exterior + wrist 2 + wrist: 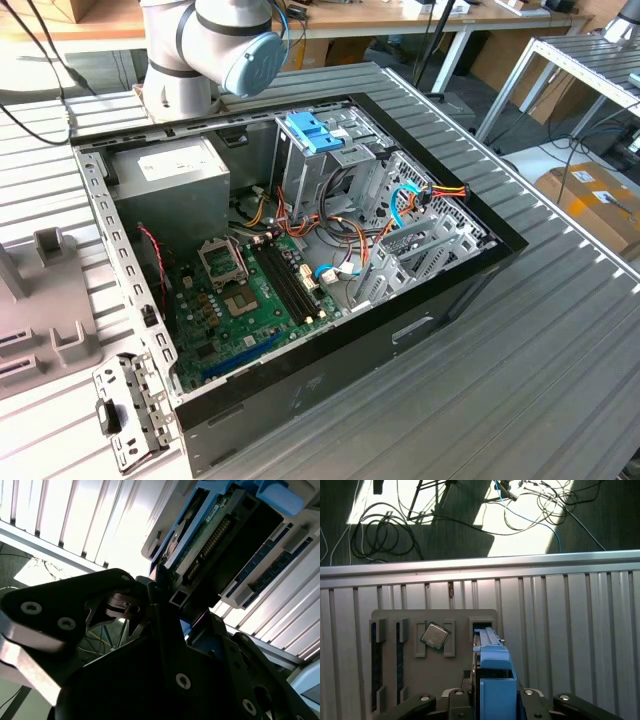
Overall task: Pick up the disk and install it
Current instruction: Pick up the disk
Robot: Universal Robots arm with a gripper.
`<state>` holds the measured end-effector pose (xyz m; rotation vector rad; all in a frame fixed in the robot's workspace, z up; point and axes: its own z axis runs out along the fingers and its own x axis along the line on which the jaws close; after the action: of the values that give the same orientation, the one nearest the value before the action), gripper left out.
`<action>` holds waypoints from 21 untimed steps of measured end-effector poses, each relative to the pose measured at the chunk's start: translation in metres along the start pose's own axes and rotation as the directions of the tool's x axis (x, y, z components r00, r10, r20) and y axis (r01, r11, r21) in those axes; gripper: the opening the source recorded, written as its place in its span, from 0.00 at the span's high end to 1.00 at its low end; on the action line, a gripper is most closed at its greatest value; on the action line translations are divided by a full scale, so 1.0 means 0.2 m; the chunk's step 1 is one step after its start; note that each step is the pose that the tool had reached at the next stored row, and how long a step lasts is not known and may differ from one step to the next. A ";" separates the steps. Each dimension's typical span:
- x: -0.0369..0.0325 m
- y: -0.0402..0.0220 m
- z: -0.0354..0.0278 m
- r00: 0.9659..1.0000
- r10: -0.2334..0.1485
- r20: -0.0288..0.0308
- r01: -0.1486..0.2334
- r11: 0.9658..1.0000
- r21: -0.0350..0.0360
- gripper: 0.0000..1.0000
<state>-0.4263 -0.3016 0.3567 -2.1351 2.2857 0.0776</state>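
The hand [495,702] clamps the disk [495,670], edge-on in the first wrist view, circuit board [200,537] showing in the second wrist view.

The disk [492,672] stands on edge, a dark drive framed by its light blue carrier bracket. Its green circuit-board underside shows in the second wrist view [200,545]. The gripper [492,702] clamps its lower end.

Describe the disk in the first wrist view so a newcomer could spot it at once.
Start at the slatted metal table, then the grey fixture tray lying on it. The disk stands on edge at that tray, next to the square silver processor chip. Its light blue plastic carrier sets it apart from the grey parts around it.
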 end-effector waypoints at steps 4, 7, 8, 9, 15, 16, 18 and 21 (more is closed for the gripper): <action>-0.001 0.000 -0.016 1.000 0.000 0.000 0.000 1.000 0.000 0.64; -0.001 0.001 -0.032 1.000 0.000 0.000 0.000 1.000 0.000 0.64; -0.002 0.001 -0.039 1.000 0.000 0.000 0.000 1.000 0.000 0.64; -0.002 0.001 -0.044 1.000 0.000 0.000 0.000 1.000 0.000 0.64; -0.003 0.002 -0.079 1.000 0.000 0.000 0.000 1.000 0.000 0.64; -0.006 0.004 -0.129 1.000 0.000 0.000 0.000 1.000 0.000 0.64; -0.007 0.005 -0.169 1.000 0.000 0.000 0.000 1.000 0.000 0.64; -0.008 0.005 -0.184 1.000 0.000 0.000 0.000 1.000 0.000 0.64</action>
<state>-0.4263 -0.3016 0.3935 -2.1351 2.2858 0.0776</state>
